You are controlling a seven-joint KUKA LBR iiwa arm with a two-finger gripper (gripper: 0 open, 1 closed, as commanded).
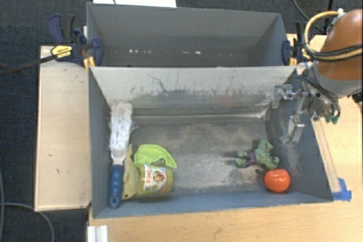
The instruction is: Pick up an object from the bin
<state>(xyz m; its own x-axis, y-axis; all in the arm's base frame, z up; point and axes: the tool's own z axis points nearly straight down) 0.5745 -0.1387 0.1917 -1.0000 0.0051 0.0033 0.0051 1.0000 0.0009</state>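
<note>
The tool hangs at the right end of the grey bin, close to the right wall; I cannot tell whether it is open or closed, and nothing shows in its grasp. Nearest to it lies a small green-and-purple toy on the bin floor, with an orange-red tomato-like ball just beyond, towards the front right corner. Well apart, at the left end, lie a blue-handled white brush and a green-lidded jar on its side.

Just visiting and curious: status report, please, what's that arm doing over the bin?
Gripper hovers at right wall of bin. Nearest things: green-purple toy, red ball, below it on the floor. Brush and yellow-green pack far left, out of the way.
</note>
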